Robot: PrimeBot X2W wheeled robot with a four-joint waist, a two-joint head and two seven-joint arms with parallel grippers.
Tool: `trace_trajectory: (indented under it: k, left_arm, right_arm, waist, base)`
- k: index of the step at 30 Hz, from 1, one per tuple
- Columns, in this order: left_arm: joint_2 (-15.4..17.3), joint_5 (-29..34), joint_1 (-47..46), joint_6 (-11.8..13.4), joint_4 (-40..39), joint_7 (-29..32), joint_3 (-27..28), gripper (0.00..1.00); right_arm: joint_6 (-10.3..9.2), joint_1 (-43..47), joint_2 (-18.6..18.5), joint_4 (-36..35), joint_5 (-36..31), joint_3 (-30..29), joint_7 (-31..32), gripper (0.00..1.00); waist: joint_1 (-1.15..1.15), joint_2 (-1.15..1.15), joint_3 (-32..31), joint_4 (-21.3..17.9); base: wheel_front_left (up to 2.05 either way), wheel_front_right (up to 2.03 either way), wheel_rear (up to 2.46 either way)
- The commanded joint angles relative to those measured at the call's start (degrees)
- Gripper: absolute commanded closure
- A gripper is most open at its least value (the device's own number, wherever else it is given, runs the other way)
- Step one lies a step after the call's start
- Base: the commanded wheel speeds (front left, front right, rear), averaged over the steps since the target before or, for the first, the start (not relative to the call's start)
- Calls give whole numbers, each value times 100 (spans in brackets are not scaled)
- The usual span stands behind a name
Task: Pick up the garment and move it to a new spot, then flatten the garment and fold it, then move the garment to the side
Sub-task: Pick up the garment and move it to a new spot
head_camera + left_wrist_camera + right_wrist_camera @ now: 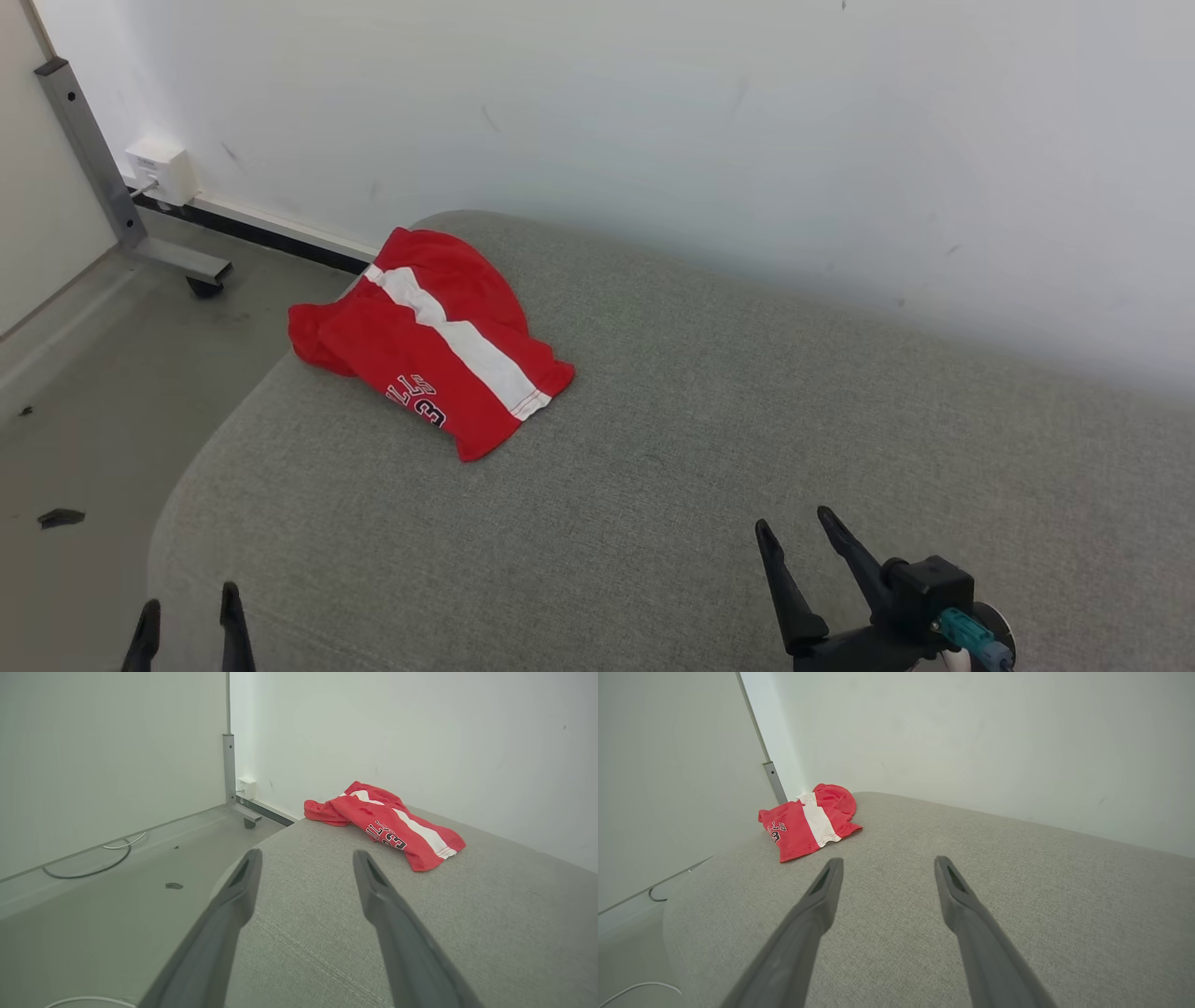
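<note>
The garment (pixel 429 350) is red with a white stripe and dark lettering. It lies crumpled at the far left corner of the grey fabric surface (pixel 709 439), close to the wall. The left wrist view has the garment (pixel 387 823) ahead and to the right, the right wrist view has the garment (pixel 808 821) ahead and to the left. My left gripper (pixel 187 602) sits at the near left edge, open and empty. My right gripper (pixel 794 523) hovers over the near right part of the surface, open and empty. Both are well short of the garment.
A white wall (pixel 747 121) runs along the far side of the surface. On the floor at the left stand a grey metal post on a caster (pixel 191 271), a white wall box (pixel 161 170) and loose cables (pixel 93 868). A small dark scrap (pixel 61 516) lies on the floor.
</note>
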Motion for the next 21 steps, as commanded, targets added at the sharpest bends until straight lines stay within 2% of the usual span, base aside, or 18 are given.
trace_trajectory:
  k: [1,6,16,21]
  left_arm:
    - [48,-74,-218,-12,74,49,-29,0]
    - [229,-137,-1000,-130,649,330,-121,0]
    - [358,-780,-3261,-223,2124,590,106,0]
    - [442,-1116,-4222,-260,2772,1047,220,0]
  right_arm:
    - [-16,82,-3,-43,-63,-51,0,0]
    - [-16,172,-2,-282,-192,-115,137,0]
    - [-16,-474,-332,-1173,-558,198,707,0]
    - [-16,-714,-570,-1630,-559,426,964,0]
  waist:
    - [0,0,28,15]
    - [0,0,268,-61]
    - [0,0,1745,-958]
    - [0,0,2386,-1379]
  base:
    - [0,0,0]
    - [0,0,0]
    - [0,0,0]
    - [0,0,0]
